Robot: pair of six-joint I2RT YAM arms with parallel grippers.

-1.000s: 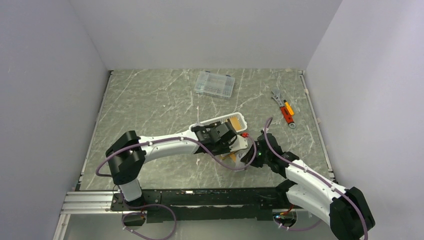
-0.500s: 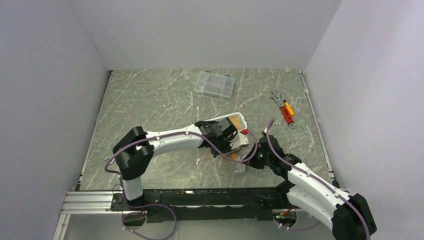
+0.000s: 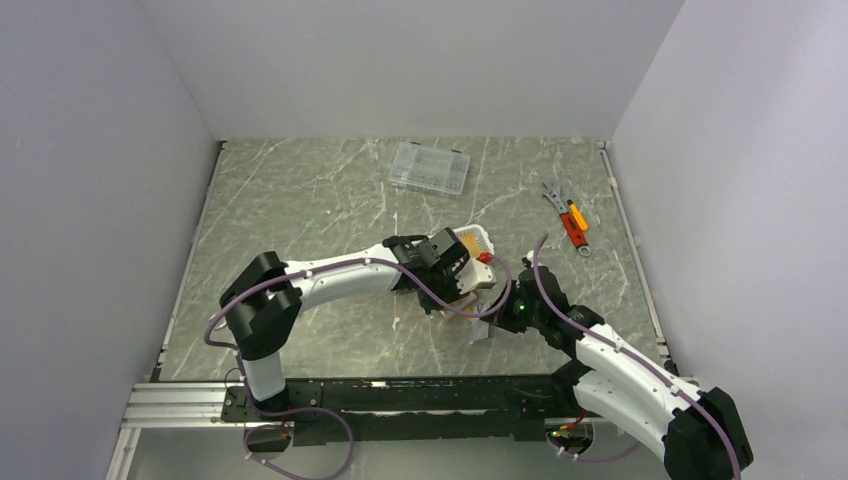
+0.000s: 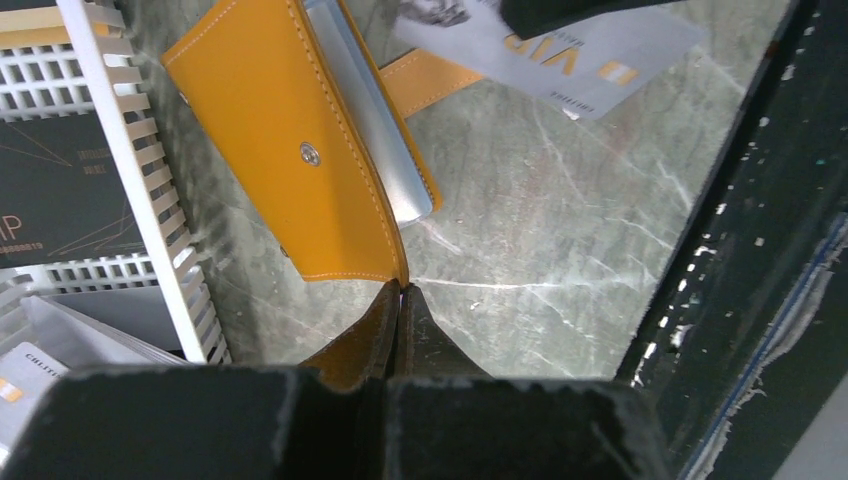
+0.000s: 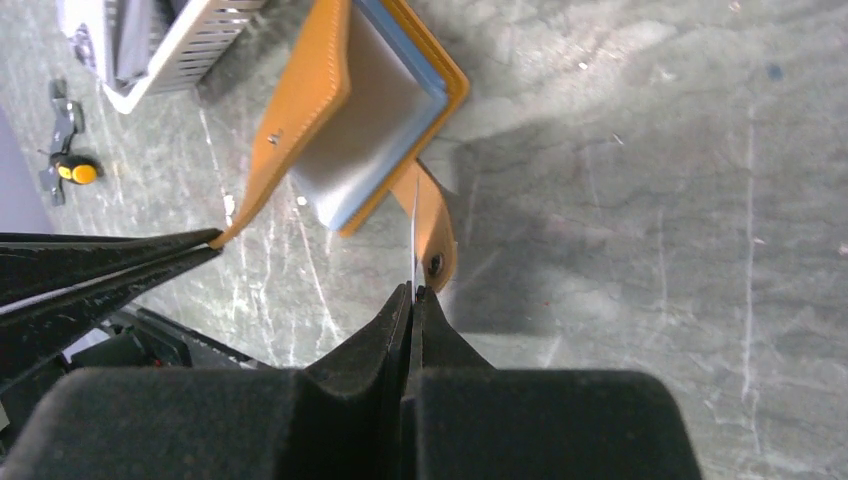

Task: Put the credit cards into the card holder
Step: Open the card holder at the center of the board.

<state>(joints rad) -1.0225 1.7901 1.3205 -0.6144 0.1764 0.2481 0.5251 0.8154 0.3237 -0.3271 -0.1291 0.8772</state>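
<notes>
1. Top view: bright, even, diffuse light; the arms (image 3: 340, 280) cast only faint shadows on the table (image 3: 300, 200).
2. Left wrist: card holder (image 4: 290, 150) sharp, left gripper (image 4: 402, 290) dark and blurred in the foreground.
3. Right wrist: soft shadow beside the card holder; right gripper (image 5: 414, 292) out of focus.

The green-grey marble table (image 3: 300, 210) carries a clear compartment box (image 3: 429, 168) at upper centre, pliers (image 3: 567, 228) at upper right and a white basket (image 3: 487, 240) at centre.
</notes>
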